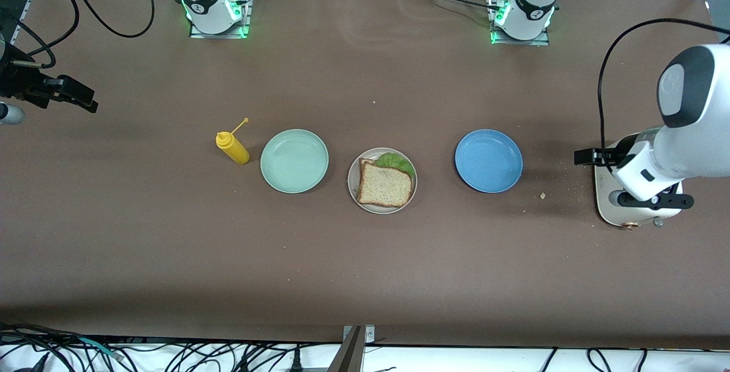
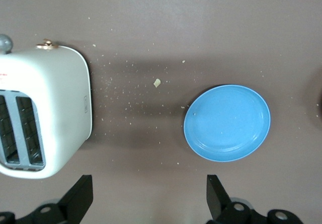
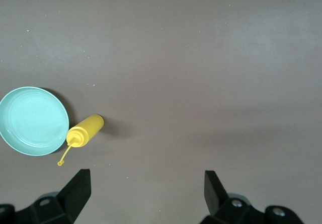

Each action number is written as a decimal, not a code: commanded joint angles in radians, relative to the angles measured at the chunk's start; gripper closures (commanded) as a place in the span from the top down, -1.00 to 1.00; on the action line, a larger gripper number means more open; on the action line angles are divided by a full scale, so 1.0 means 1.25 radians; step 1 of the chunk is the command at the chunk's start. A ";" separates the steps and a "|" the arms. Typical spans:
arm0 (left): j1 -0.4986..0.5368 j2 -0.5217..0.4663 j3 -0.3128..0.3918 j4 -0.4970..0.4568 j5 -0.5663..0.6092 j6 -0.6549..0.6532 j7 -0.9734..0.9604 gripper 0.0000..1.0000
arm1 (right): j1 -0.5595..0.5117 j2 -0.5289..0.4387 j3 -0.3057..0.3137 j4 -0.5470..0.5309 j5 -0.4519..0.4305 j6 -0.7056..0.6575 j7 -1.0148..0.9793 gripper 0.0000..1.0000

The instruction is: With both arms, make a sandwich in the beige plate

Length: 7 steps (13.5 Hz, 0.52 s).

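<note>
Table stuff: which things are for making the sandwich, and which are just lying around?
For the job:
sandwich
beige plate
left hand, open, over the toaster
right hand, open, above bare table

Lying about:
mint-green plate
blue plate
yellow mustard bottle
toaster

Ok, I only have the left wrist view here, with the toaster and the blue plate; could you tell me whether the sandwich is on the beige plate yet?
Observer: Yes, the sandwich lies on the beige plate, with lettuce showing at its edge.
Operator: Thank you. What lies toward the right arm's end from there?
Observer: A mint-green plate, with a yellow squeeze bottle beside it.
Operator: And where is the right end effector, please?
Observer: The right end effector hovers open over the table at the right arm's end, holding nothing.
</note>
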 commanded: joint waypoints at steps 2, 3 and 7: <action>0.006 -0.068 -0.002 -0.027 0.036 -0.016 -0.008 0.99 | -0.004 -0.085 0.001 -0.109 0.034 0.068 0.026 1.00; 0.016 -0.080 -0.006 -0.032 0.044 -0.018 -0.008 0.99 | -0.004 -0.090 0.003 -0.116 0.036 0.071 0.027 1.00; 0.096 -0.138 -0.064 -0.056 0.045 -0.004 -0.005 0.99 | -0.003 -0.075 0.003 -0.089 0.026 0.060 0.011 1.00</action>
